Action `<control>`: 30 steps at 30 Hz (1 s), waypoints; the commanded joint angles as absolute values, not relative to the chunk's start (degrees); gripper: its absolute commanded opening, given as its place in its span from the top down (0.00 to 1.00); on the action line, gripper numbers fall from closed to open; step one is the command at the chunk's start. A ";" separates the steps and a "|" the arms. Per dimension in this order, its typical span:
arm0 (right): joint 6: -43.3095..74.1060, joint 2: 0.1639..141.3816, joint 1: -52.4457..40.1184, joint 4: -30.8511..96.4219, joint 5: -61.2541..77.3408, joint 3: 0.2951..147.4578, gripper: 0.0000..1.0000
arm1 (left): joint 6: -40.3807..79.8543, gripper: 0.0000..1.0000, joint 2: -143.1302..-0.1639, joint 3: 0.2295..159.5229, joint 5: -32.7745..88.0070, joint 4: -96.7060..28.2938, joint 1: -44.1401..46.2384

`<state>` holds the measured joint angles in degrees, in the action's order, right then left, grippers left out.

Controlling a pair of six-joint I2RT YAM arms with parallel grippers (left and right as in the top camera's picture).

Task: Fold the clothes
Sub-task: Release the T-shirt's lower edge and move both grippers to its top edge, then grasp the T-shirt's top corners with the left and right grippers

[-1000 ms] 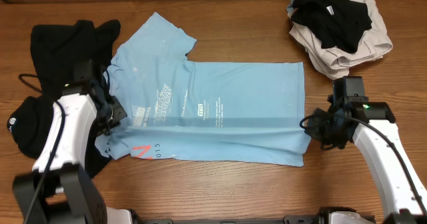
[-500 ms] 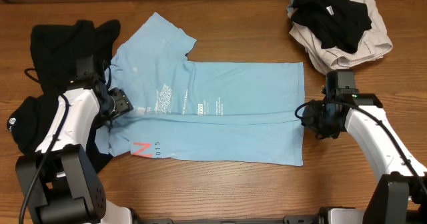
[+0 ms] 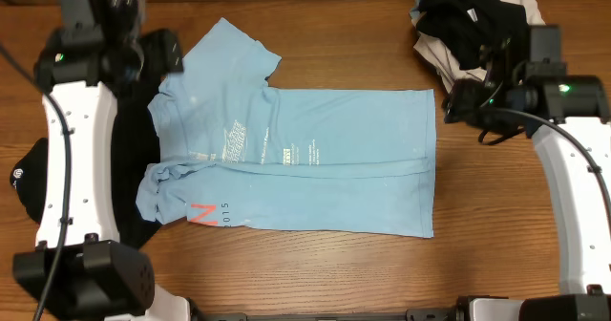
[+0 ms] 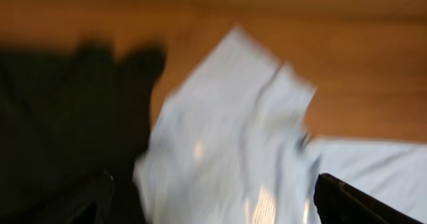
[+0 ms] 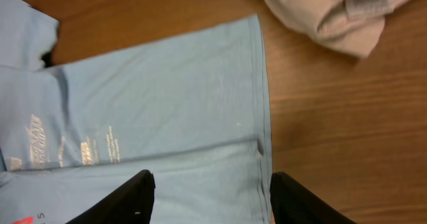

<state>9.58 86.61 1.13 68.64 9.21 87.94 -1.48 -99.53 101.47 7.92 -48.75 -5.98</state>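
A light blue T-shirt (image 3: 315, 159) lies flat across the table, its near part folded up along a straight crease. My left gripper (image 3: 160, 57) hovers open over the far left sleeve, at the edge of a black garment. In the blurred left wrist view the sleeve (image 4: 233, 117) fills the middle, and nothing sits between that gripper's (image 4: 213, 204) wide-apart fingertips. My right gripper (image 3: 458, 101) hangs open beside the shirt's right hem. In the right wrist view that gripper (image 5: 210, 197) stands above the hem (image 5: 263, 117), holding nothing.
A black garment (image 3: 81, 73) lies at the left under the shirt's edge, with a dark item bearing a round logo (image 3: 24, 178) beside it. A pile of beige and black clothes (image 3: 487, 34) sits at the far right corner, its beige fabric (image 5: 327, 14) close to the hem.
Both grippers opened and let go of the shirt's sides, then rose and pulled back toward the far edge. The shirt stays on the table with its fold in place.
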 commanded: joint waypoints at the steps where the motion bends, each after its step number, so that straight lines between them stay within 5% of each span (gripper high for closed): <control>1: 7.22 86.28 0.27 69.01 9.72 90.41 0.41 | -6.90 0.00 -107.63 108.38 6.42 -46.72 -2.04; 11: 7.46 86.39 -0.82 71.07 8.47 90.35 0.39 | -10.72 0.00 -132.97 123.37 6.46 -37.98 0.54; 30: 9.63 86.80 -3.73 74.70 6.50 90.00 0.39 | -11.81 0.06 -145.53 123.50 5.48 -28.42 1.61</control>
